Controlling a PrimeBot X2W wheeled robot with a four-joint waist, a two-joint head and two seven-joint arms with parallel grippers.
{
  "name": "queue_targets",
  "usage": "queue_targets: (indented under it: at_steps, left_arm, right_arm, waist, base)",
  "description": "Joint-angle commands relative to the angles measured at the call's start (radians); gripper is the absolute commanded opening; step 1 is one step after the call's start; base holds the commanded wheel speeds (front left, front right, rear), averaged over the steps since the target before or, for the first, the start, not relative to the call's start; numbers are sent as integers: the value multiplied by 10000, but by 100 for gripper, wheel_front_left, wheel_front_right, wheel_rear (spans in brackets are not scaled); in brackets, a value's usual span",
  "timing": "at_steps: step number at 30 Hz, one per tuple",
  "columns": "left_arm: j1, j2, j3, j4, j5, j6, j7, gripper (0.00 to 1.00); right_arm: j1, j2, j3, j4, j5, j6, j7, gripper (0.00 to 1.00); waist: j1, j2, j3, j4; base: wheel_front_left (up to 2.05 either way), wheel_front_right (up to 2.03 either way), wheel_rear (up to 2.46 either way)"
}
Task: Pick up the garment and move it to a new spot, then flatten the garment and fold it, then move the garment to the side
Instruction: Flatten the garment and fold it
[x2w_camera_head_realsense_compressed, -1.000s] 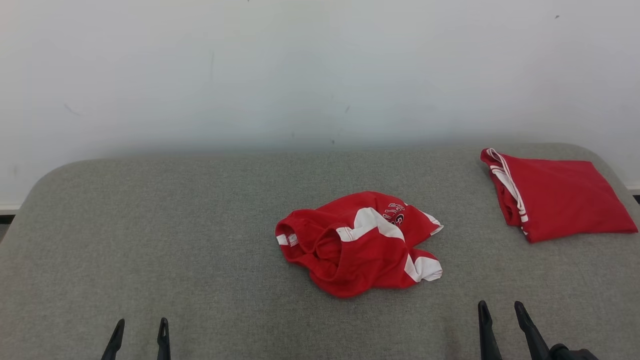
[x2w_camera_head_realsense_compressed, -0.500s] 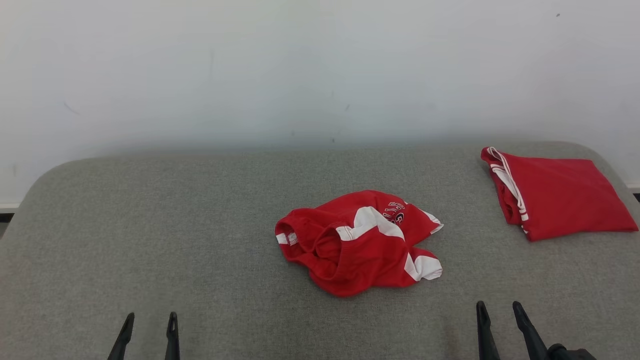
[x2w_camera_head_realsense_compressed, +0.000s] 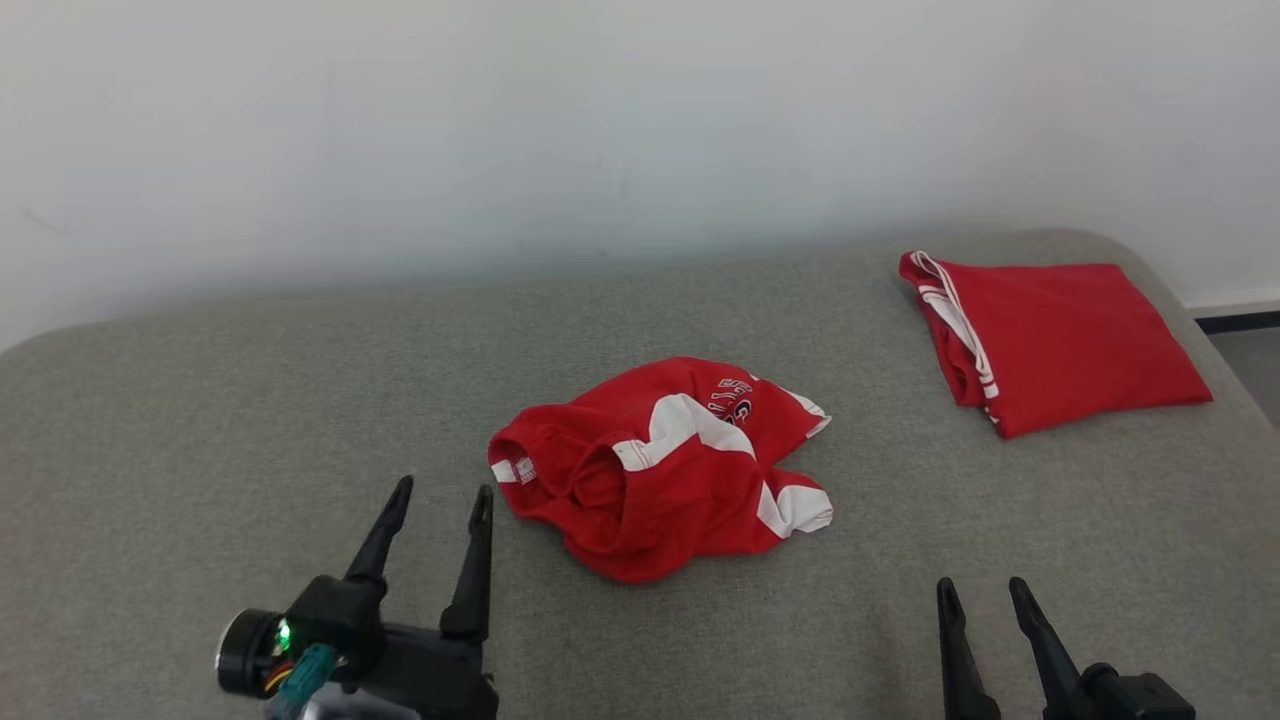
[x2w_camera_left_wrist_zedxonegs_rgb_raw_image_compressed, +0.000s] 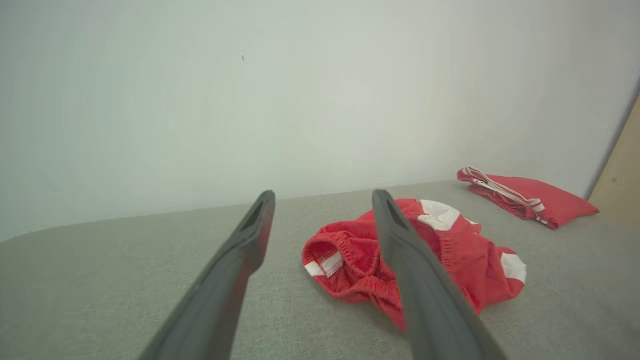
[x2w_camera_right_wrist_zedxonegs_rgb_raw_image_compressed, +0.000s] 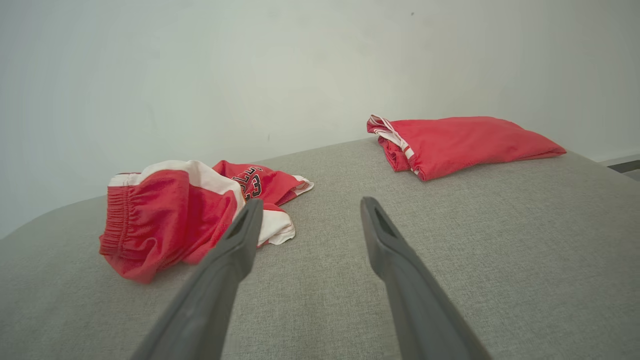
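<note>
Red-and-white garment (x2w_camera_head_realsense_compressed: 660, 470), crumpled in a heap at the middle of the grey cushion (x2w_camera_head_realsense_compressed: 250, 400); elastic waistband turned toward the left side, dark lettering on a top fold. Touched by neither claw. Nearest, left gripper (x2w_camera_head_realsense_compressed: 443, 488): fingers apart, empty, tips well above the cushion, still short of the waistband edge, pointing toward the heap. Farther off, right gripper (x2w_camera_head_realsense_compressed: 980, 585): fingers apart, empty, near the front edge, well apart from the heap. At the far right corner, folded cloth (x2w_camera_head_realsense_compressed: 1050, 335), red with white stripes, well apart from the garment. Behind all, pale wall (x2w_camera_head_realsense_compressed: 600, 120).
</note>
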Motion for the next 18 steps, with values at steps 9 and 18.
queue_targets:
  at_steps: [9,18]
  left_arm:
    - [-1770,-100,-1507,1689,-618,-57,-30,100]
    - [-2731,-104,-2556,2852,-1175,-66,-30,100]
  right_arm:
    - [-530,29,81,-52,203,-22,1,100]
    - [-880,30,148,-1,353,-22,1,100]
  waist:
    - [-1,-1,1159,-1158]
    - [-1,-1,1545,-1674]
  base:
    - [0,0,0]
    - [0,0,0]
